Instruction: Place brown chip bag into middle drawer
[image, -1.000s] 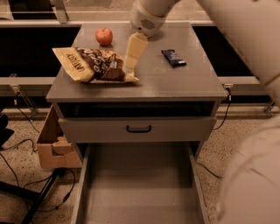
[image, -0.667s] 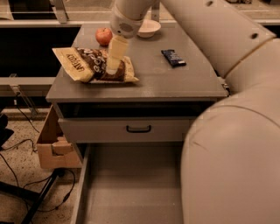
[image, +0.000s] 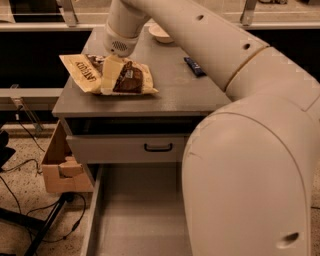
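Observation:
The brown chip bag (image: 131, 79) lies flat on the left part of the grey cabinet top (image: 170, 95), cream edges with a dark brown centre. My gripper (image: 112, 75) comes down from the white arm and hangs just over the middle of the bag, covering part of it. The middle drawer (image: 140, 210) is pulled out at the bottom of the view, its flat grey floor bare. My arm's large white body hides the drawer's right side.
A small dark blue bar wrapper (image: 194, 66) lies at the right of the cabinet top, and a white bowl (image: 160, 34) at the back. A shut drawer front with a black handle (image: 159, 147) sits above the open drawer. A cardboard box (image: 60, 167) and cables are on the floor at the left.
My gripper has moved left across the cabinet top, from the bag's right edge to over its middle. The arm now fills the right side of the view and hides the apple.

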